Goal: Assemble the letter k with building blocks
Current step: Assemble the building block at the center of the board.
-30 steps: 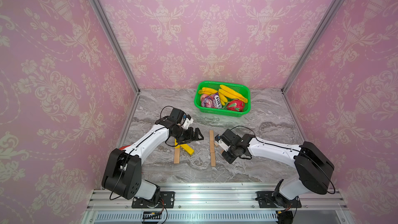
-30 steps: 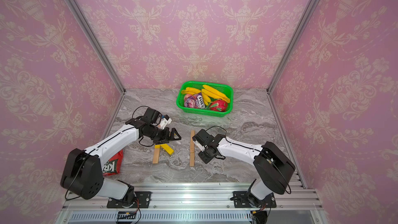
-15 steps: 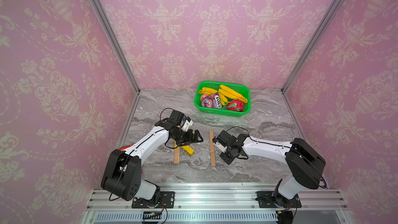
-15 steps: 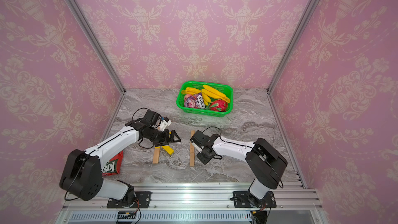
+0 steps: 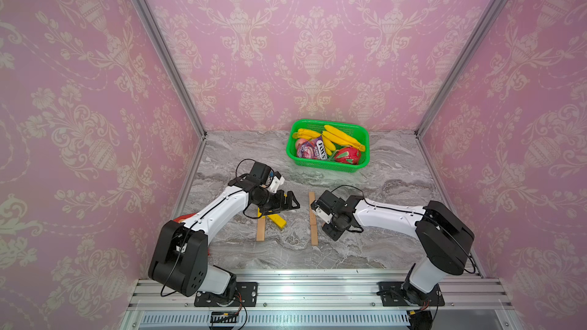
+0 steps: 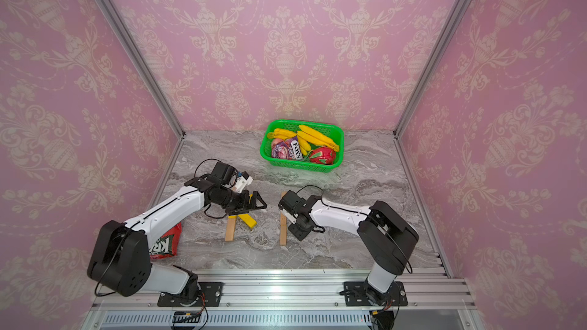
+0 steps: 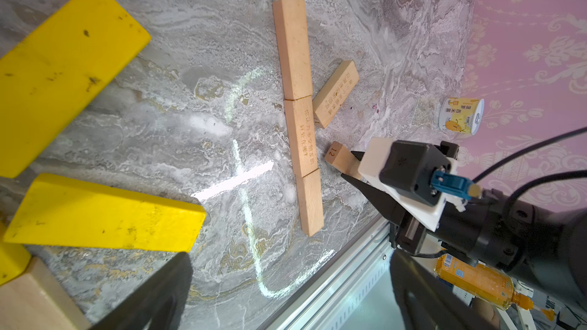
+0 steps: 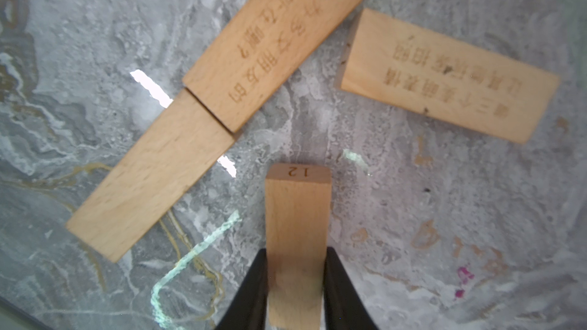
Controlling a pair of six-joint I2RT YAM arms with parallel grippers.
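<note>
Six wooden bars in sight – three end to end [image 7: 291, 49] [image 7: 301, 136] [image 7: 310, 203], one slanted beside them [image 7: 335, 93], one stamped 12 [image 7: 338, 157], one apart from these [image 7: 28, 296]. Three yellow bars [image 7: 63, 74] [image 7: 104, 214] [image 7: 11, 261]. One green basket [image 5: 317, 166] holding bananas [image 5: 341, 136] – several, exact count unclear – one sweets packet [image 5: 313, 150], one red fruit [image 5: 347, 155]. One red snack bag [image 6: 166, 242]. One can [image 7: 460, 115]. One bottle [image 7: 473, 284]. Two robot arms [image 5: 219, 207] [image 5: 390, 214].

I work in a robot test booth. Pink walls [image 5: 317, 42] stand around a grey table [image 5: 381, 249]. Arms [image 5: 387, 214] are bolted to a metal rail [image 5: 317, 284].
</note>
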